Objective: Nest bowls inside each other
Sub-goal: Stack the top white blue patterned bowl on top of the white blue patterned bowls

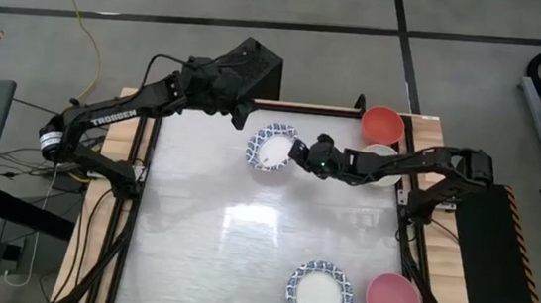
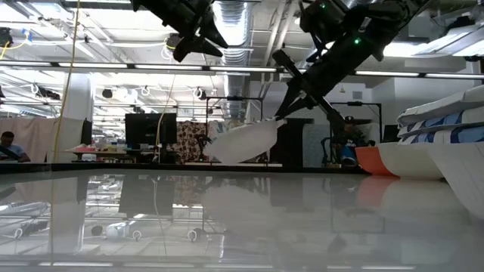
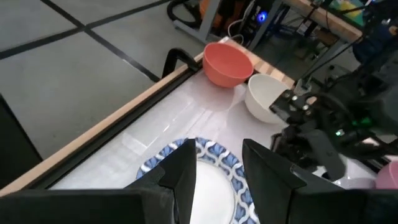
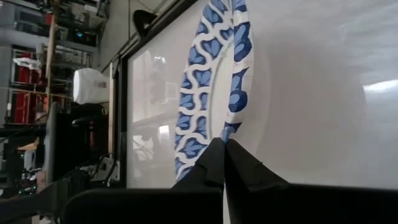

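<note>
Robotics lab or industrial workshop. Open ceiling with exposed ducts [image 2: 234, 19] and strip lights. Grey concrete floor [image 1: 265, 2] marked with dark lines, a yellow cable [image 1: 83, 14] trailing across it. Cluttered benches, a monitor [image 2: 151, 128] and racks of equipment beyond the wood-edged test table [image 1: 243, 228]. Person seated far off [image 2: 9, 147].

We see glossy white table [image 1: 240, 258], wooden edge strips, black frame rails. Yellow cable [image 1: 82, 24] trails across grey floor far left. Beyond table: dark monitor [image 2: 151, 128], seated person [image 2: 9, 145] at far left.
</note>
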{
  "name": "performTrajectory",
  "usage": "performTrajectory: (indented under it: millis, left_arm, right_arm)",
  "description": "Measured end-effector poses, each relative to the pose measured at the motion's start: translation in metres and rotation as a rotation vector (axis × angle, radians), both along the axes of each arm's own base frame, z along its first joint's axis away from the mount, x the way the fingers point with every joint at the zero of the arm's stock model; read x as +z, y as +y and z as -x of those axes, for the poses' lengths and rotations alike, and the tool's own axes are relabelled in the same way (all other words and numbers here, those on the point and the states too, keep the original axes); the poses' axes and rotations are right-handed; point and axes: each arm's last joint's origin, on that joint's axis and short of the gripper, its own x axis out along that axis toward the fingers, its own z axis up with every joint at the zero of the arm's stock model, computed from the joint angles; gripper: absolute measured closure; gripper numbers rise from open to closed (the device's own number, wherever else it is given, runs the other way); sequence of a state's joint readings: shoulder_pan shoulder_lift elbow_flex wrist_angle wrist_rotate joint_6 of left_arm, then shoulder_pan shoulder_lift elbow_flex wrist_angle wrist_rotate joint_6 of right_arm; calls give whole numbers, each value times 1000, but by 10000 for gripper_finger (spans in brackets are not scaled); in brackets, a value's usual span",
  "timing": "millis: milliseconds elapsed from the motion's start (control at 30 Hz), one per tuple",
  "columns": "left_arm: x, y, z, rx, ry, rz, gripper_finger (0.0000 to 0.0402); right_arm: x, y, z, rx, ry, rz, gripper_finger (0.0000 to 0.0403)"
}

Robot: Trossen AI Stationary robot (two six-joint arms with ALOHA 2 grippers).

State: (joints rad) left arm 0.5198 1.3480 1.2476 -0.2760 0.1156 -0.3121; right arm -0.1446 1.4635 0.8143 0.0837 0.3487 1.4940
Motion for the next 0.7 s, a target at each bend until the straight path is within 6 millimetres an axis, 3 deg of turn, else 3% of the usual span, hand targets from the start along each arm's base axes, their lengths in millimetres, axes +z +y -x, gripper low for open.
performTrajectory:
  millis: [400, 700]
  left_arm:
    - [-7, -7, 0, -18, 58, 69, 282]
    - [-10, -23, -6, -30, 75, 126, 282]
  right_arm:
    - [3, 7, -2, -34, -27, 48, 388]
    - [26, -2, 7, -34, -69, 151, 388]
